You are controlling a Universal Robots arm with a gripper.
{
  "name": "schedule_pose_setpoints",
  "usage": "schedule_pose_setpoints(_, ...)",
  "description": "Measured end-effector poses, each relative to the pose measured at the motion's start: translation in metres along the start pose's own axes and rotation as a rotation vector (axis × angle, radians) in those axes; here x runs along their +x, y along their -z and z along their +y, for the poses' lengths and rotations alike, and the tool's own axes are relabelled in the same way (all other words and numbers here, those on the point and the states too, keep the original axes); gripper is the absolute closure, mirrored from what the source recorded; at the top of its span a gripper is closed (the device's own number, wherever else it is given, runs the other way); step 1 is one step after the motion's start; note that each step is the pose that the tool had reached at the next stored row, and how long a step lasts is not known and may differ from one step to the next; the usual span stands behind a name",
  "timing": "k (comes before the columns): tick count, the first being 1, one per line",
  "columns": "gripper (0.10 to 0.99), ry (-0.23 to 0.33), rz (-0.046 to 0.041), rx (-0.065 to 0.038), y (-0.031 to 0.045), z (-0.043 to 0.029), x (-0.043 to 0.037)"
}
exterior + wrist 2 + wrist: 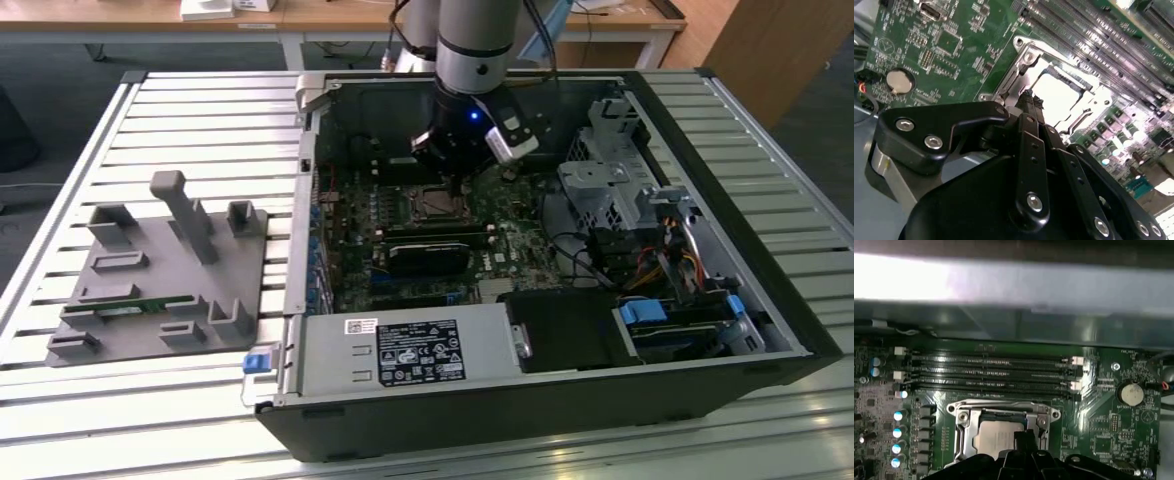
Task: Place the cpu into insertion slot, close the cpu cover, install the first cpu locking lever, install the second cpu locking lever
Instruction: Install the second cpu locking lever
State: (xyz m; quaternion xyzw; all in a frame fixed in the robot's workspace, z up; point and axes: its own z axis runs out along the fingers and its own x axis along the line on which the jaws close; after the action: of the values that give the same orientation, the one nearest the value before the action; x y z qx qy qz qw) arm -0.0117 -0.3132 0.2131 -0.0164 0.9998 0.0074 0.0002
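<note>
The cpu (1060,94) (995,436), a small square chip with a silvery top, lies in the socket (434,203) on the green motherboard inside the open case. The cpu cover (1030,61) (965,416), a silvery frame, lies flat around it, and the chip shows through its open centre. In the exterior view my gripper (458,183) reaches down from the arm to the socket's right side. In both wrist views the black fingertips (1027,96) (1024,439) are pressed together at the frame's rim, beside the chip. I can make out nothing between them. I cannot tell how the locking levers stand.
Long memory slots (994,372) run beside the socket, with a coin battery (898,80) (1129,394) nearby. A black module (427,250), a power supply (400,350) and a drive cage (614,190) crowd the case. On the exterior view's left stands a grey fixture (160,280).
</note>
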Motion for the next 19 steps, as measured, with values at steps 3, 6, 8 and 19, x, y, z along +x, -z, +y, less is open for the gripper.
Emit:
schedule_pose_setpoints(3,0.980,0.000,-0.0003,0.000,0.0020,-0.0018,0.0001)
schedule_pose_setpoints(6,0.980,0.000,-0.0035,0.000,0.0091,-0.0017,0.0009)
schedule_pose_setpoints(8,0.980,0.000,-0.0045,0.000,0.0176,-0.0016,0.0012)
schedule_pose_setpoints(19,0.980,0.000,-0.0052,-0.001,0.0399,-0.0133,0.0021)
